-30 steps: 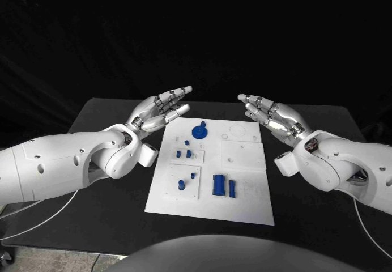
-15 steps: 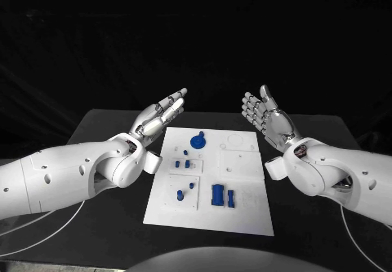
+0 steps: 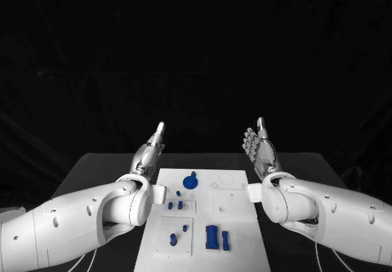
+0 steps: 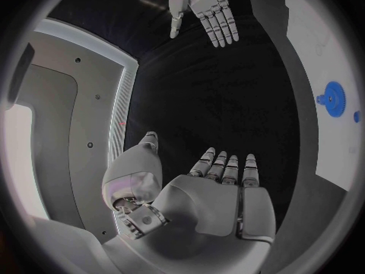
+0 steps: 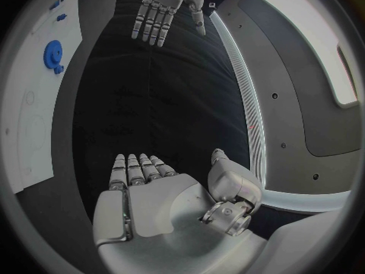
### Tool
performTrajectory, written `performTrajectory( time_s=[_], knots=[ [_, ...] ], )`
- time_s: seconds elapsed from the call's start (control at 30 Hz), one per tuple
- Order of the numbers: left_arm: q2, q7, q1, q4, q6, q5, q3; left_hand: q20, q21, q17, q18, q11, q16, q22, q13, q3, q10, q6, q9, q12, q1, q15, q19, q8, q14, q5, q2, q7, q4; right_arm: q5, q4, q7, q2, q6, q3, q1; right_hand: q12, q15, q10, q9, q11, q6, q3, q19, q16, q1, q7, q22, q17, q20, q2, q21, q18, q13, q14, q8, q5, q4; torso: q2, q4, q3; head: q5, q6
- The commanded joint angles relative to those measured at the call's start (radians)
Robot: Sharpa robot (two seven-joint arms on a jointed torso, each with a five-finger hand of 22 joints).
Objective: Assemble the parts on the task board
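The task board [image 3: 214, 224] lies flat in the middle of the black table [image 3: 98, 170], long side running away from the robot. On it are seen several small blue parts. A blue gear [image 3: 190, 182] with a short peg above it sits near the far-left corner. Two short pegs [image 3: 174, 205] stand just inside the left edge, approx. mid-length. A stubby piece [image 3: 173, 238] and a small peg are seen toward the near-left. A rectangular block [image 3: 212, 237] w/ a narrow bar [image 3: 225, 240] just beside it stands near the near edge, center. The far right of the board shows only pale outlines and recesses.

The left hand [image 3: 150, 152] and right hand [image 3: 259, 148] are held raised well above the table, at the board's left and right sides — fingers straight, spread a little, nothing held.

Handling, as judged: the parts are likely light, rigid plastic, smooth and a bit slippery — not fragile, but easily knocked over or rolled. The gear is best taken by its rim or hub from above; the pegs pinched at their sides near the top; the block and bar across their narrow faces. Whether parts are already seated or merely staged cannot be told; the scene fits either.
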Motion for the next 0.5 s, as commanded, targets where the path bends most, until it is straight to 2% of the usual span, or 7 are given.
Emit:
performTrajectory(
  time_s=[0.03,0.07,0.1,0.23,0.27,0.4,0.5],
  knots=[
    [0.006,-0.028,-0.005,-0.001,-0.102,0.060,0.005,-0.097,-0.004,-0.001,-0.022,0.000,-0.007,-0.055,-0.001,0.021,-0.008,-0.042,-0.001,-0.037,-0.138,-0.009,-0.002,-0.007,0.003,-0.079,-0.001,0.001,-0.087,0.058,-0.002,0.037,0.001,-0.070,0.001,-0.001,-0.004,-0.005,0.001,-0.001,-0.005,-0.004,0.003,0.000,-0.003,-0.005,0.000,-0.001,-0.001,-0.005,0.000,-0.005,-0.006,-0.001,0.000,-0.003,-0.003,0.000,-0.010,-0.0009,-0.0014,-0.006,0.025],
    [0.006,-0.028,-0.005,-0.001,-0.102,0.061,0.005,-0.097,-0.004,-0.001,-0.022,0.000,-0.007,-0.060,-0.001,0.021,-0.008,-0.046,-0.001,-0.040,-0.150,-0.009,-0.002,-0.007,0.003,-0.079,-0.001,0.001,-0.087,0.058,-0.002,0.037,0.001,-0.070,0.001,-0.001,-0.004,-0.005,0.001,-0.001,-0.005,-0.004,0.003,0.000,-0.003,-0.005,0.000,-0.001,-0.001,-0.005,0.000,-0.005,-0.006,-0.001,0.000,-0.003,-0.003,0.000,-0.011,-0.0010,-0.0014,-0.007,0.026],
    [0.006,-0.028,-0.005,-0.001,-0.102,0.061,0.005,-0.097,-0.004,-0.001,-0.022,0.000,-0.007,-0.063,-0.001,0.021,-0.008,-0.047,-0.001,-0.112,-0.157,-0.009,-0.002,-0.007,0.003,-0.079,-0.001,0.001,-0.087,0.058,-0.002,0.037,0.001,-0.070,0.001,-0.001,-0.004,-0.005,0.001,-0.001,-0.005,-0.004,0.003,0.000,-0.003,-0.005,0.000,-0.001,-0.001,-0.005,0.000,-0.005,-0.006,-0.001,0.000,-0.003,-0.003,0.000,-0.011,-0.0010,-0.0014,-0.007,0.027],
    [0.006,-0.028,-0.005,-0.001,-0.102,0.061,0.005,-0.097,-0.004,-0.001,-0.022,0.000,-0.007,-0.079,-0.001,0.021,-0.008,-0.059,-0.001,-0.112,-0.197,-0.009,-0.002,-0.007,0.003,-0.079,-0.001,0.001,-0.087,0.058,-0.002,0.037,0.001,-0.070,0.001,-0.001,-0.004,-0.005,0.001,-0.001,-0.005,-0.004,0.003,0.000,-0.003,-0.005,0.000,-0.001,-0.001,-0.005,0.000,-0.005,-0.006,-0.001,0.000,-0.003,-0.003,0.000,-0.011,-0.0010,-0.0014,-0.007,0.027],
    [0.006,-0.028,-0.005,-0.001,-0.102,0.061,0.005,-0.097,-0.004,-0.001,-0.022,0.000,-0.007,-0.083,-0.001,0.021,-0.008,-0.132,-0.001,-0.112,-0.210,-0.009,-0.002,-0.007,0.003,-0.079,-0.001,0.001,-0.087,0.058,-0.002,0.037,0.001,-0.070,0.001,-0.001,-0.004,-0.005,0.001,-0.001,-0.005,-0.004,0.003,0.000,-0.003,-0.005,0.000,-0.001,-0.001,-0.005,0.000,-0.005,-0.006,-0.001,0.000,-0.003,-0.003,0.000,-0.011,-0.0010,-0.0014,-0.007,0.027],
    [0.006,-0.028,-0.005,-0.001,-0.102,0.061,0.005,-0.097,-0.004,-0.001,-0.022,0.000,-0.007,-0.096,-0.001,0.021,-0.008,-0.132,-0.001,-0.112,-0.241,-0.009,-0.002,-0.007,0.003,-0.079,-0.001,0.001,-0.087,0.058,-0.002,0.037,0.001,-0.070,0.001,-0.001,-0.004,-0.005,0.001,-0.001,-0.005,-0.004,0.003,0.000,-0.003,-0.005,0.000,-0.001,-0.001,-0.005,0.000,-0.005,-0.006,-0.001,0.000,-0.003,-0.003,0.000,-0.011,-0.0010,-0.0014,-0.007,0.027],
    [0.006,-0.028,-0.005,-0.001,-0.102,0.061,0.005,-0.097,-0.004,-0.001,-0.022,0.000,-0.007,-0.167,-0.001,0.021,-0.008,-0.132,-0.001,-0.112,-0.260,-0.009,-0.002,-0.007,0.003,-0.079,-0.001,0.001,-0.087,0.058,-0.002,0.037,0.001,-0.070,0.001,-0.001,-0.004,-0.005,0.001,-0.001,-0.005,-0.004,0.003,0.000,-0.003,-0.005,0.000,-0.001,-0.001,-0.005,0.000,-0.005,-0.006,-0.001,0.000,-0.003,-0.003,0.000,-0.011,-0.0010,-0.0014,-0.007,0.027]
  ],
)
